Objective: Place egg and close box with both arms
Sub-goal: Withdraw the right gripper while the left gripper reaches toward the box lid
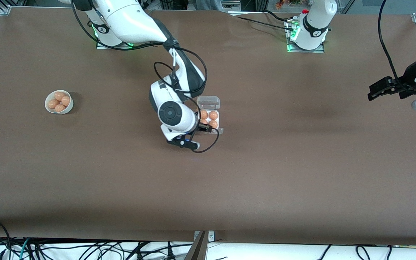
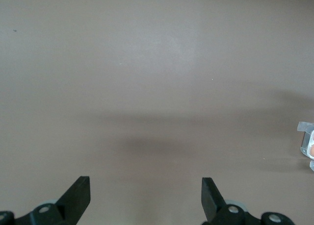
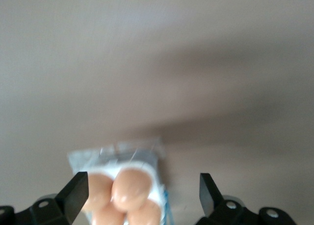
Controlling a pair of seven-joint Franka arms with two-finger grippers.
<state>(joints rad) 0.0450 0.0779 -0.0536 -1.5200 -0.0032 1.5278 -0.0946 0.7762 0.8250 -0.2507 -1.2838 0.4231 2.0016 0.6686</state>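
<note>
The clear box (image 1: pixel 209 116) sits mid-table with its lid (image 1: pixel 208 102) open and lying back on the side farther from the front camera. Orange-brown eggs (image 1: pixel 213 115) fill its visible cells; I cannot tell the task's egg from the others. My right gripper (image 1: pixel 204 127) hangs low over the box's nearer edge. In the right wrist view it (image 3: pixel 142 187) is open and empty, with the eggs (image 3: pixel 131 188) and box (image 3: pixel 115 156) between its fingers. My left gripper (image 1: pixel 378 90) waits open and empty over the left arm's end of the table; its wrist view (image 2: pixel 145 191) shows bare table and the box's edge (image 2: pixel 306 139).
A round white bowl (image 1: pixel 59 102) with several more eggs stands toward the right arm's end of the table. The right arm's black cable (image 1: pixel 208 144) loops down just nearer the front camera than the box. The brown table surface (image 1: pixel 302 162) stretches around.
</note>
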